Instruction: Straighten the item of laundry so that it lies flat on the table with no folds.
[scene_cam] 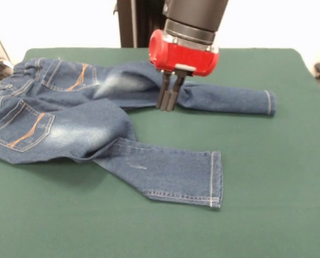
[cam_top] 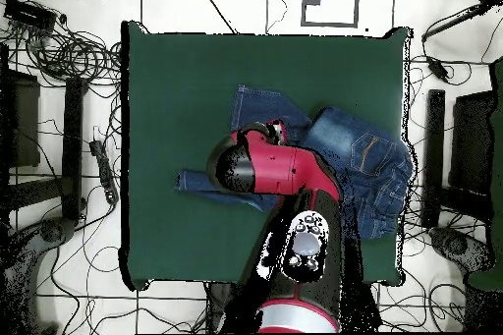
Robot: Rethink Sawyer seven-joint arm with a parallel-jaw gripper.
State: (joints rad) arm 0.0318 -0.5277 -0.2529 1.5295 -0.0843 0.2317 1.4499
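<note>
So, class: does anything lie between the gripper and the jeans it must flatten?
Nothing visible does. The gripper is in the air above the jeans, its fingers close together, and only bare table surrounds the denim.

No legible text, seemingly, anywhere

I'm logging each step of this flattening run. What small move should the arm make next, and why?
Probably lower the empty gripper further, toward the near leg. The gripper hovers over the jeans with fingers together, not touching that leg, and the seat above it looks bunched on the table, so the arm must come down to smooth the cloth.
</note>
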